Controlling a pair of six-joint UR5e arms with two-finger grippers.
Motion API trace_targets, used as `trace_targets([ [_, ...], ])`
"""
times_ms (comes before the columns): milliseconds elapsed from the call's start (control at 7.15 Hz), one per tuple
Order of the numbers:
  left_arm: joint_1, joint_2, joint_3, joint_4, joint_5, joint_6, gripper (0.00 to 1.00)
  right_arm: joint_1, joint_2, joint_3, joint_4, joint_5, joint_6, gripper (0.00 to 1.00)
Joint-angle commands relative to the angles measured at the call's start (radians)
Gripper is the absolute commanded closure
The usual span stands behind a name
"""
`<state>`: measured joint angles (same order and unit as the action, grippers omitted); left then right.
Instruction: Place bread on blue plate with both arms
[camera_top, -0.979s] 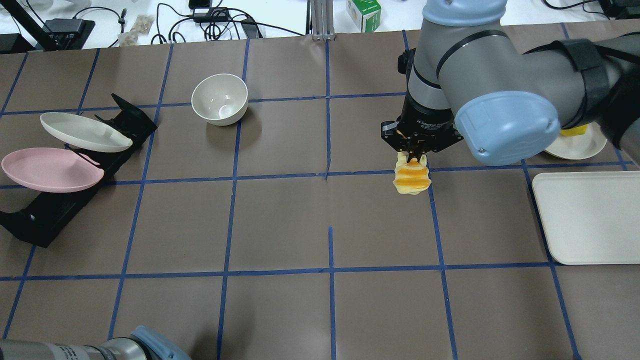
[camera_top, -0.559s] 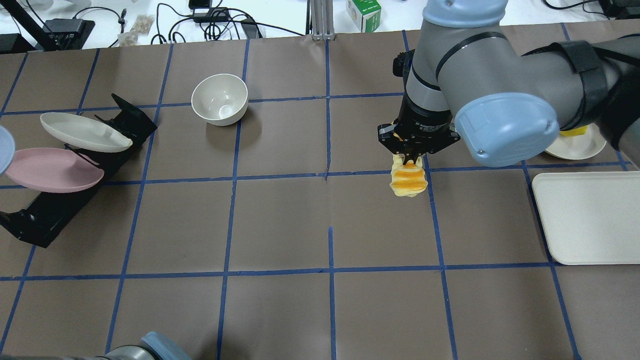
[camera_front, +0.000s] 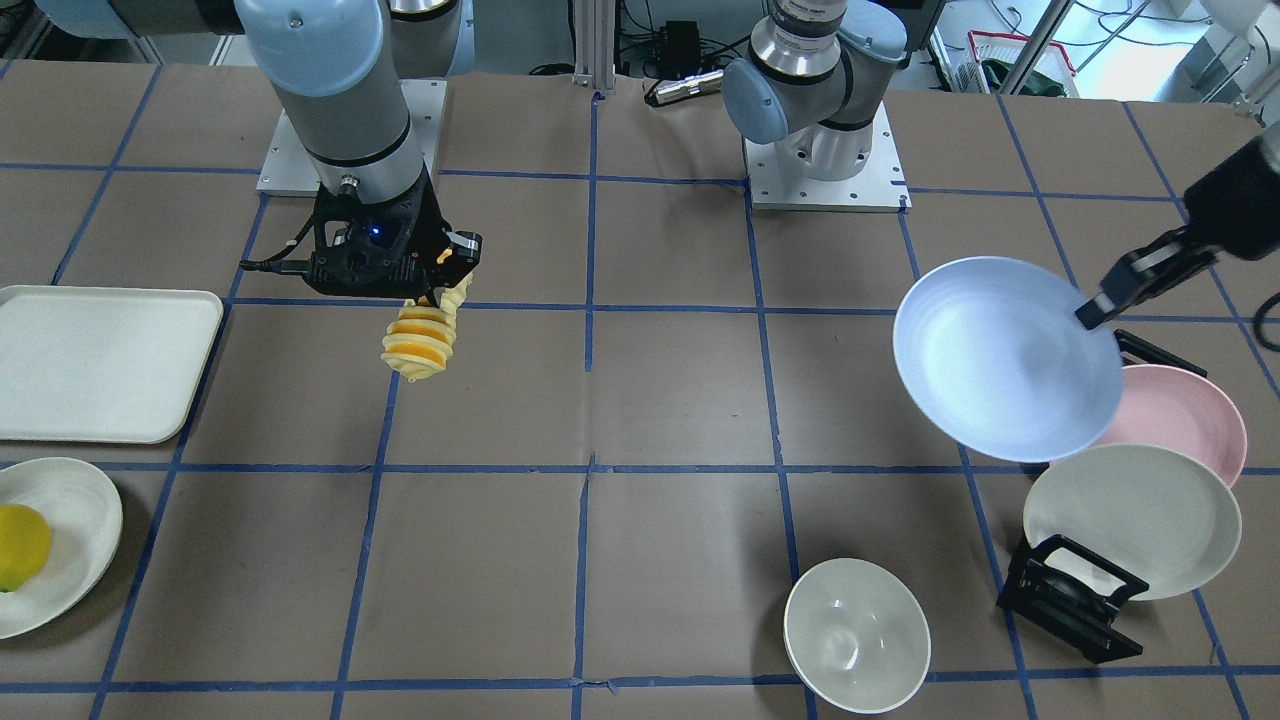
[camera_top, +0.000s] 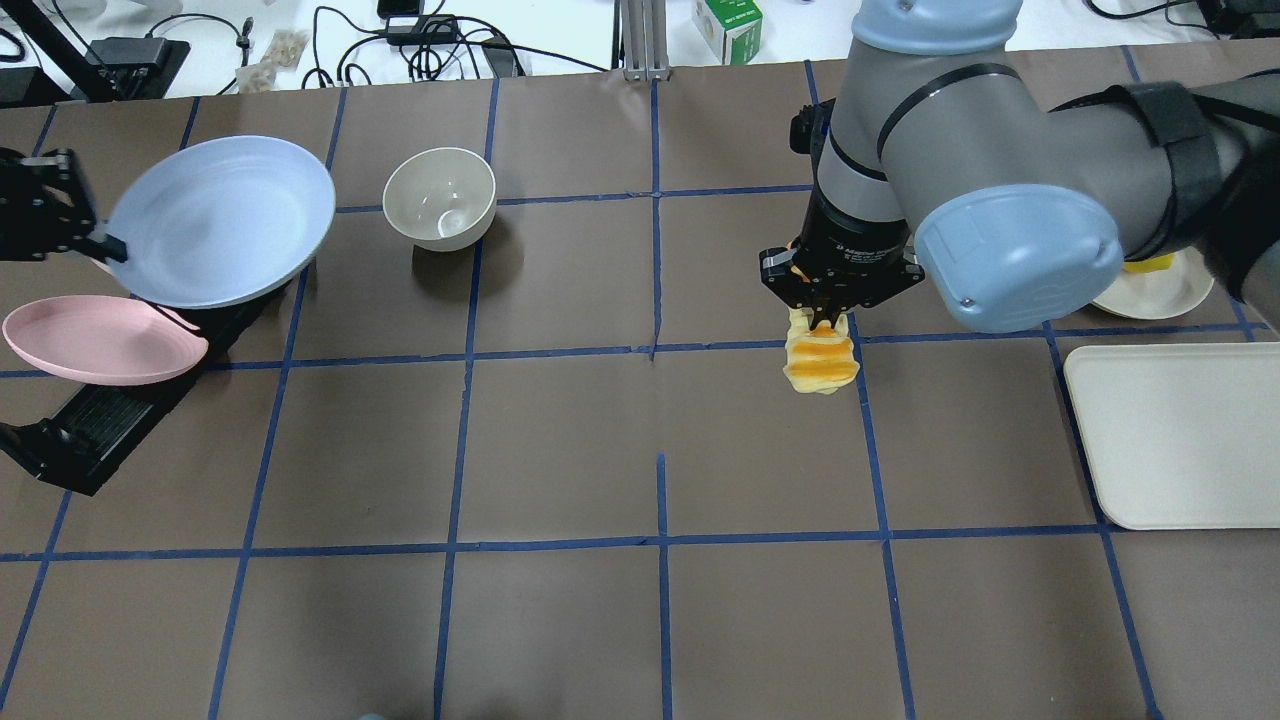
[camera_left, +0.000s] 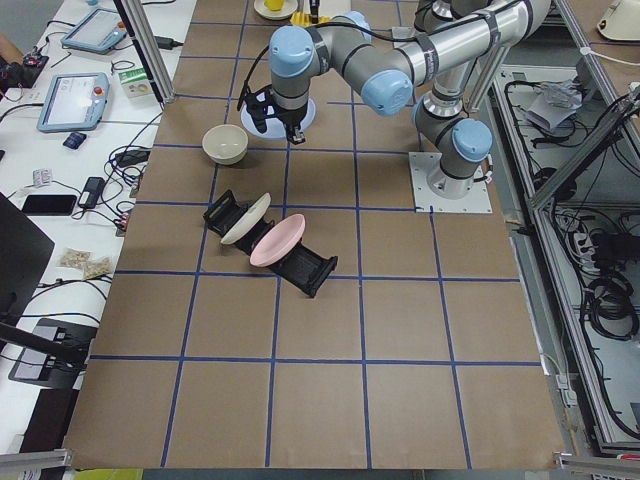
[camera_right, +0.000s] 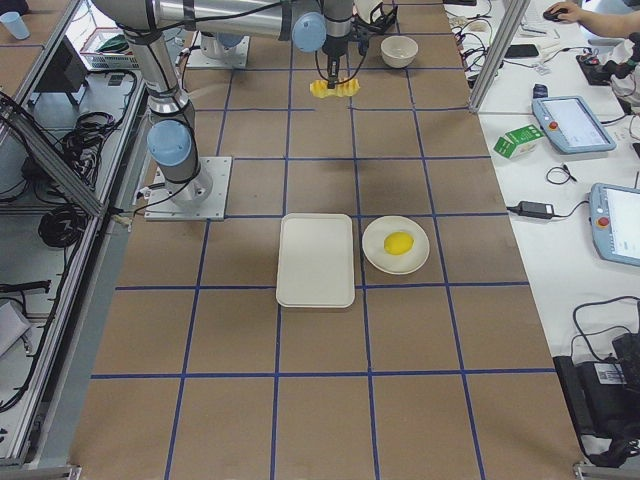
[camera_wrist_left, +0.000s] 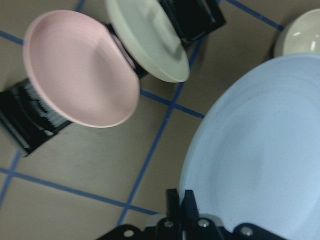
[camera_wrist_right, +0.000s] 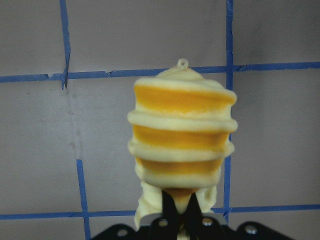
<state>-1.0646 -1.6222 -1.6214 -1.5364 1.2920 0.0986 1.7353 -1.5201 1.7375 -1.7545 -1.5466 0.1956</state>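
My right gripper (camera_top: 822, 316) is shut on one end of the bread (camera_top: 821, 362), a ridged yellow and orange loaf that hangs above the table; it shows close up in the right wrist view (camera_wrist_right: 181, 145) and in the front view (camera_front: 420, 343). My left gripper (camera_top: 100, 243) is shut on the rim of the blue plate (camera_top: 222, 220) and holds it tilted in the air above the black rack, at the far left. The plate also shows in the front view (camera_front: 1005, 358) and the left wrist view (camera_wrist_left: 260, 150), gripper (camera_wrist_left: 181, 200) at its edge.
A black rack (camera_top: 90, 425) holds a pink plate (camera_top: 100, 340) and an off-white plate (camera_front: 1135, 520). A white bowl (camera_top: 440, 198) stands next to the blue plate. A white tray (camera_top: 1180, 435) and a small plate with a yellow fruit (camera_front: 20, 545) sit on the right arm's side.
My left gripper has swung into the overhead view with the blue plate, moving it right over the rack and hiding the off-white plate. The bread barely shifted.
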Motion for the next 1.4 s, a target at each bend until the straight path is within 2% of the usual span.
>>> trace_targets([
  [0, -0.227, -0.018, -0.197, 0.369, -0.020, -0.292, 1.00, -0.003, 0.000, 0.010, -0.002, -0.001, -0.001, 1.00],
  [280, -0.328, -0.069, -0.384, 0.749, -0.026, -0.520, 1.00, -0.003, -0.002, 0.016, -0.002, -0.003, -0.001, 1.00],
  [699, -0.547, -0.172, -0.403, 0.795, -0.039, -0.676, 1.00, -0.005, -0.002, 0.014, -0.003, -0.003, -0.001, 1.00],
  [839, -0.605, -0.192, -0.403, 0.805, -0.037, -0.666, 1.00, -0.003, 0.000, 0.017, -0.017, -0.003, -0.001, 1.00],
  [1259, -0.638, -0.272, -0.400, 0.803, -0.042, -0.605, 1.00, -0.003, -0.002, 0.036, -0.017, -0.003, 0.010, 1.00],
])
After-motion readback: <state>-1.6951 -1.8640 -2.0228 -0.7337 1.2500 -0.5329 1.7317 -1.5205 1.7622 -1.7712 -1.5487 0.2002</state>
